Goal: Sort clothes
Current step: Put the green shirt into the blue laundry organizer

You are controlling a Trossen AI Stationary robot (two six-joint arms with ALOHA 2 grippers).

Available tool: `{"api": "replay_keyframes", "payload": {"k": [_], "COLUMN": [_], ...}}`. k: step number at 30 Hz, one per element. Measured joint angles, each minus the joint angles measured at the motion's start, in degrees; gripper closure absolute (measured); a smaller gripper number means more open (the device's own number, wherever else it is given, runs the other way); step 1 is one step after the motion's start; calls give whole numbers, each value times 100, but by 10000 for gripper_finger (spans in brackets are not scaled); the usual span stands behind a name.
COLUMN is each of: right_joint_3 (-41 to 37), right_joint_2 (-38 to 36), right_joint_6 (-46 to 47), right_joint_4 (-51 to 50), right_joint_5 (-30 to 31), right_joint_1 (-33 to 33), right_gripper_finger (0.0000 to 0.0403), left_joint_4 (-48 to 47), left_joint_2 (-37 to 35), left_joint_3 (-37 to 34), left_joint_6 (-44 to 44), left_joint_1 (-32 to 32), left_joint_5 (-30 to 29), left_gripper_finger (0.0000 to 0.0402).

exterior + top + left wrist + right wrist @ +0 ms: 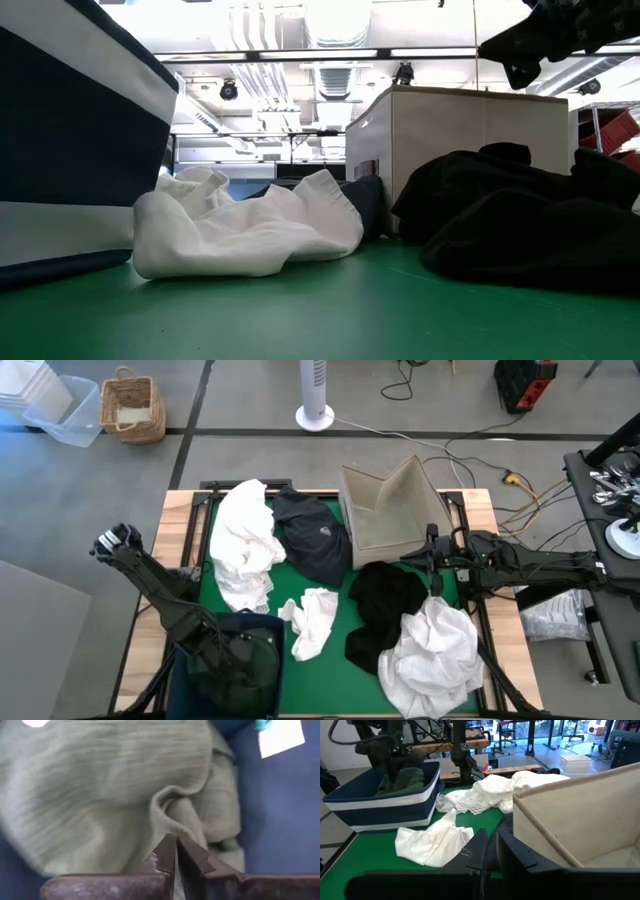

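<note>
Three white garments lie on the green counter point(335, 660): a large one point(245, 542) at the far left, a small one point(312, 620) in the middle, and a crumpled one point(435, 652) at the near right. There are two dark garments on the mat: a navy piece with a small logo point(315, 538) beside the beige cardboard box point(388, 508), and a black heap point(385, 610) touching the near-right white one. A sixth, dark green garment point(110, 790) sits in the navy fabric bin point(380, 807) at the near-left corner. The left hand point(176, 851) is down in that bin with its fingers together, seemingly pinching a fold of the green cloth, though the close view leaves this uncertain. The right hand point(489, 851) hangs above the black heap, fingers nearly together, holding nothing.
</note>
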Motion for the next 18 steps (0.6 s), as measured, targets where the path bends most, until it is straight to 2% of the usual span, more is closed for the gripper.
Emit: {"api": "replay_keyframes", "payload": {"k": [6, 18], "right_joint_3": [0, 0], "right_joint_2": [0, 0], "right_joint_6": [0, 1], "right_joint_4": [0, 1], "right_joint_5": [0, 0], "right_joint_1": [0, 0], "right_gripper_finger": [369, 369], "left_joint_4": [524, 809], "left_joint_2": [332, 427], "left_joint_3": [-243, -797], "left_joint_6": [-142, -297], "left_joint_1": [-11, -7], "left_joint_5": [835, 840], "left_gripper_finger": [401, 402]}}
